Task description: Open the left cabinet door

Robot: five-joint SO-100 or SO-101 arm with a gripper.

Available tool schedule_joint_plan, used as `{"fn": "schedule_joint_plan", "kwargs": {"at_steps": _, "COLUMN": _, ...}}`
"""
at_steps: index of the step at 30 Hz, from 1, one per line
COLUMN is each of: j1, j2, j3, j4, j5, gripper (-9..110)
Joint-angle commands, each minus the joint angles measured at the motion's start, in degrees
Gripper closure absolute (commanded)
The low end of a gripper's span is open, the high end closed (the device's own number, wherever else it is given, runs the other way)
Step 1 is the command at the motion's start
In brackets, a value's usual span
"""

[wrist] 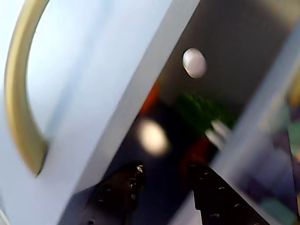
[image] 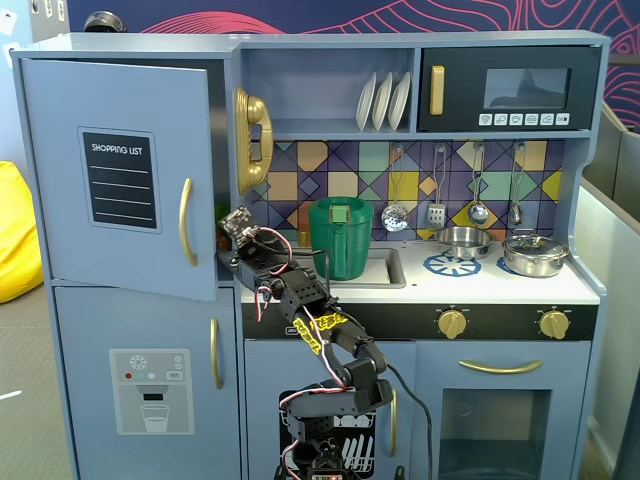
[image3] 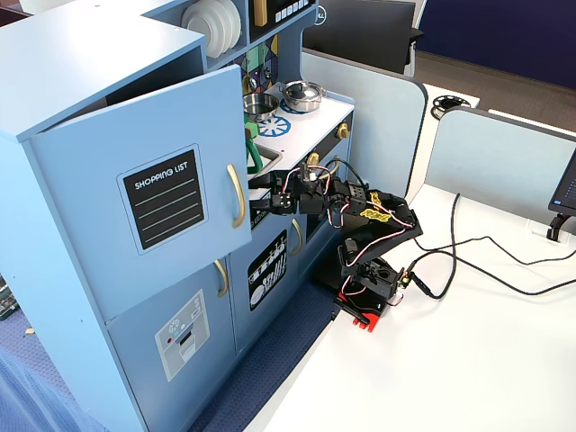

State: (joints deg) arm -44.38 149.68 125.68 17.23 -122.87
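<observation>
The left cabinet door (image: 120, 170) is blue-grey with a black "SHOPPING LIST" panel and a curved gold handle (image: 186, 222). It stands partly open, swung out from the cabinet, as another fixed view (image3: 90, 207) also shows. My gripper (image: 237, 224) is at the door's free edge, just right of the handle, reaching into the gap. In the wrist view the gripper (wrist: 166, 171) is open and empty, with the door (wrist: 93, 93) and its handle (wrist: 18, 103) at the left and the dark fridge inside ahead.
Below is the blue door with the dispenser picture (image: 150, 390). A gold toy phone (image: 252, 140) hangs above my gripper and a green pitcher (image: 342, 235) stands in the sink. Blurred red and green things (wrist: 199, 110) lie inside the fridge. My arm's base (image3: 364, 288) sits on the white table (image3: 468, 360).
</observation>
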Motion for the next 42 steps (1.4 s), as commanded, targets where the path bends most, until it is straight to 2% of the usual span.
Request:
{"fn": "schedule_joint_plan", "kwargs": {"at_steps": 1, "j1": -9.7, "j2": 0.2, "j3": -3.9, "j4": -4.2, "j5": -3.4, "gripper": 98}}
{"fn": "schedule_joint_plan", "kwargs": {"at_steps": 6, "j1": -16.1, "j2": -0.3, "j3": -4.2, "j4": -6.2, "j5": -6.2, "gripper": 98}}
{"fn": "schedule_joint_plan", "kwargs": {"at_steps": 13, "j1": -15.7, "j2": 0.2, "j3": -3.5, "j4": -7.8, "j5": -6.4, "gripper": 99}}
{"fn": "schedule_joint_plan", "kwargs": {"at_steps": 15, "j1": -11.2, "j2": 1.3, "j3": -2.3, "j4": -6.9, "j5": -5.3, "gripper": 99}}
{"fn": "schedule_joint_plan", "kwargs": {"at_steps": 18, "j1": 1.1, "j2": 3.6, "j3": -1.1, "j4": -0.4, "j5": 0.9, "gripper": 100}}
{"fn": "schedule_joint_plan", "kwargs": {"at_steps": 22, "j1": 17.8, "j2": 7.6, "j3": 1.5, "j4": 18.2, "j5": 8.8, "gripper": 100}}
{"fn": "schedule_joint_plan", "kwargs": {"at_steps": 28, "j1": 37.3, "j2": 15.9, "j3": 10.8, "j4": 41.0, "j5": 13.9, "gripper": 101}}
{"fn": "schedule_joint_plan", "kwargs": {"at_steps": 35, "j1": 44.3, "j2": 24.9, "j3": 27.2, "j4": 52.4, "j5": 29.5, "gripper": 100}}
{"fn": "schedule_joint_plan", "kwargs": {"at_steps": 42, "j1": 46.2, "j2": 32.3, "j3": 42.2, "j4": 54.0, "j5": 39.1, "gripper": 100}}
